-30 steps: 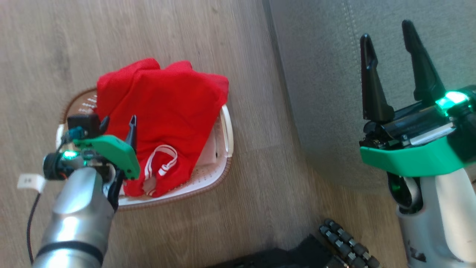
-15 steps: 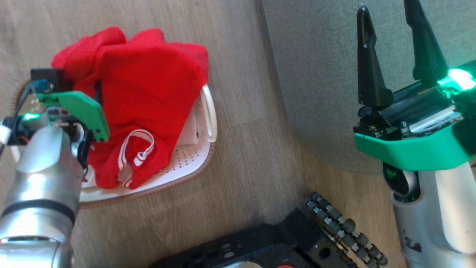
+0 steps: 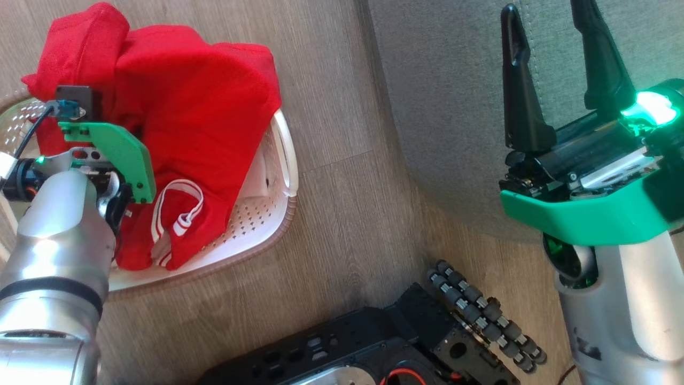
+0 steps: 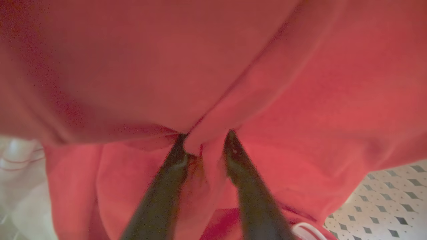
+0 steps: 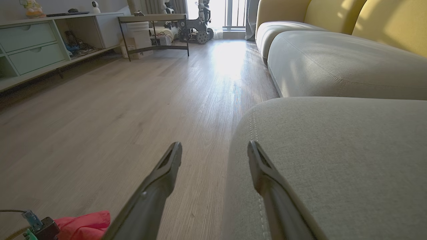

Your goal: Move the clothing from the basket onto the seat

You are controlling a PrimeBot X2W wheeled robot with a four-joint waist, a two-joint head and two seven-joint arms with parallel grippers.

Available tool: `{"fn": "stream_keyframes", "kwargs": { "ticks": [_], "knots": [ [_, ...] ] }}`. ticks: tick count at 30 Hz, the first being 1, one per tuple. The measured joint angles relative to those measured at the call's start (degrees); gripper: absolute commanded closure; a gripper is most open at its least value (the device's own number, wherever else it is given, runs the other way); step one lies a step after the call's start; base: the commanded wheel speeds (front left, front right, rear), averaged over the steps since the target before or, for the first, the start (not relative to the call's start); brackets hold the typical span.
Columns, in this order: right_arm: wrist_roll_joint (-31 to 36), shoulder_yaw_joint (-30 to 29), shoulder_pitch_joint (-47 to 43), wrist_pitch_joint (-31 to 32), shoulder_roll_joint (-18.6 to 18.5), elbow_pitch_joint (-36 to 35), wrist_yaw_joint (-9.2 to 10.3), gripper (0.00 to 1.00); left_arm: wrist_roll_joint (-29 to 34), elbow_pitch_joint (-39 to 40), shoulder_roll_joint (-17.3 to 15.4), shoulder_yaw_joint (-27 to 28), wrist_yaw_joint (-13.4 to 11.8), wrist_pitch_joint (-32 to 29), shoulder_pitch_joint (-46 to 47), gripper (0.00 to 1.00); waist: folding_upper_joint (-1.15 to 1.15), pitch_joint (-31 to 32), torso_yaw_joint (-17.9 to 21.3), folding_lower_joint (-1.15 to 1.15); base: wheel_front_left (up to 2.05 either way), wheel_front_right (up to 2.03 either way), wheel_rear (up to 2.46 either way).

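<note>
One basket sits on the wooden floor and holds the red clothing, which heaps above its rim and leaves part of the perforated bottom bare on the side nearer the seat. Your left tool is about half closed and still closing, its two fingers pinching a fold of that clothing. Your right tool stands wide open and empty over the grey seat's edge, well apart from the basket.

Sunlit wood floor, pale cabinet
</note>
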State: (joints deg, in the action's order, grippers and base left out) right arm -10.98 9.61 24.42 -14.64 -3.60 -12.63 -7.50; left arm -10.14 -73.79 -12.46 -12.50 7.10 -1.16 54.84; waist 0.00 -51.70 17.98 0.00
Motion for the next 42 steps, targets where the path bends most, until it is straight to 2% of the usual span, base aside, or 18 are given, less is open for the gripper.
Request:
{"fn": "stream_keyframes", "kwargs": {
  "ticks": [1, 2, 3, 11, 17, 20, 31, 42],
  "knots": [
    [0.00, 0.02, 0.00, 0.00, 0.01, 0.01, 0.00, 0.00, -0.27, -0.05, 0.00, -0.03, 0.00, -0.03, 0.00, 0.71, 0.00, -0.01, -0.01, 0.00, 0.00, 0.00, 0.00],
    [0.03, 0.03, 0.00, 0.00, 0.01, 0.01, 0.00, 0.00, -0.34, -0.08, -0.01, -0.09, 0.01, -0.03, 0.00, 0.95, 0.00, 0.00, -0.02, 0.00, 0.00, 0.00, 0.00],
    [0.19, 0.05, 0.01, 0.00, 0.01, 0.01, 0.00, 0.00, -0.63, -0.09, -0.01, -0.09, 0.01, -0.01, 0.00, 1.00, 0.00, 0.05, -0.05, 0.00, 0.00, 0.00, 0.00],
    [0.92, 0.05, 0.00, 0.00, 0.02, 0.74, 0.00, 0.00, -1.66, -0.43, -0.04, -1.49, 0.03, 1.51, -0.03, 1.00, 0.00, 1.48, -0.76, 0.00, 0.00, 0.00, 0.00],
    [0.91, 0.09, -0.02, 0.00, 0.03, 2.05, 0.00, 0.00, -3.92, -0.24, 0.81, -2.99, 0.03, 4.11, -1.77, 1.00, 0.00, 5.10, -1.41, 0.00, 0.00, 0.00, 0.00],
    [0.89, -0.01, -0.40, 0.00, 0.03, 3.04, 0.00, 0.00, -6.26, 1.57, 1.92, -5.70, 0.03, 7.10, -5.88, 1.00, 0.00, 8.90, -1.97, 0.00, 0.00, 0.00, 0.00],
    [0.31, -1.35, -5.70, 0.00, -0.76, 5.61, 0.00, 0.00, -14.83, 7.83, 3.10, -12.81, 0.03, 11.92, -14.15, 1.00, 0.01, 20.79, -4.33, -0.01, 0.00, 0.00, 0.00],
    [-0.88, -1.67, -12.53, 0.01, -3.55, 7.90, 0.00, 0.00, -22.02, 18.31, 2.68, -17.55, 0.03, 14.94, -21.47, 1.00, 0.01, 34.16, -8.02, -0.01, 0.00, 0.00, 0.00]
  ]
}}
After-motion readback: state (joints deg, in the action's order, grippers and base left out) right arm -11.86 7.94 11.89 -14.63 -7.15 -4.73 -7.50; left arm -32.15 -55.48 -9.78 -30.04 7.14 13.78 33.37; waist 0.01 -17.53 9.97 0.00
